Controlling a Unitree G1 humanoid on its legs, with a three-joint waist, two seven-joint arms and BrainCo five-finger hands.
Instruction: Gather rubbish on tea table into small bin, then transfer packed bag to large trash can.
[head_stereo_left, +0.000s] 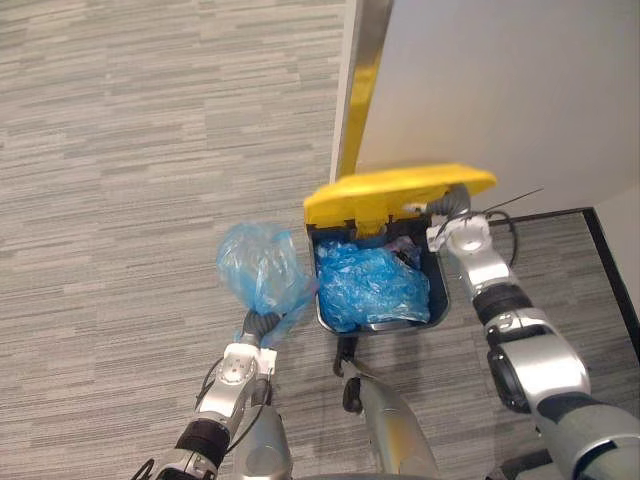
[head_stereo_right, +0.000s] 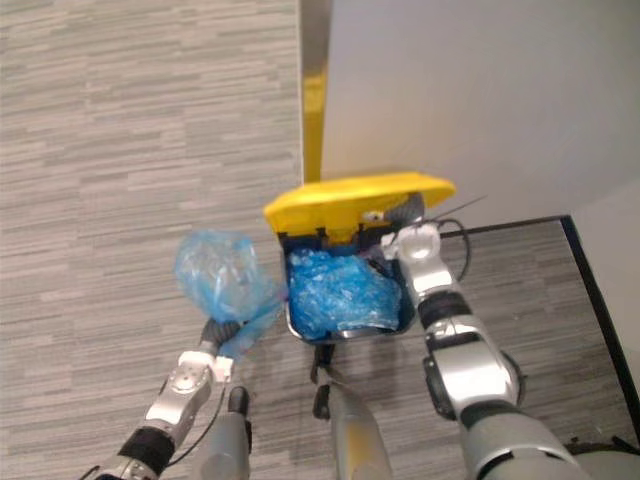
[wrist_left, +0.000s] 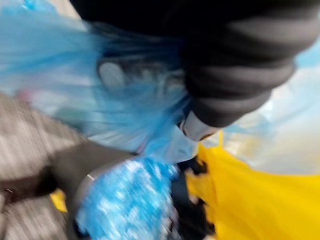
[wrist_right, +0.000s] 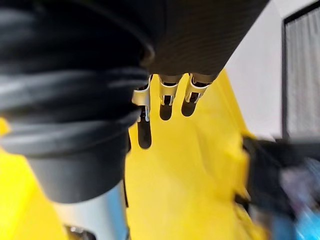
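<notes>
Left hand (head_stereo_left: 262, 323) clutches blue bag (head_stereo_left: 255, 265) beside bin (head_stereo_left: 440, 295); right hand (head_stereo_left: 449, 204) (fingers (wrist_right: 169, 89) straight in wrist view) props yellow lid (head_stereo_left: 400, 190).

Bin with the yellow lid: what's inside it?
A crumpled blue bag fills the bin, under the lid that the right hand props open. Whatever lies beneath that bag is covered. The left hand grips a second bag outside.
</notes>
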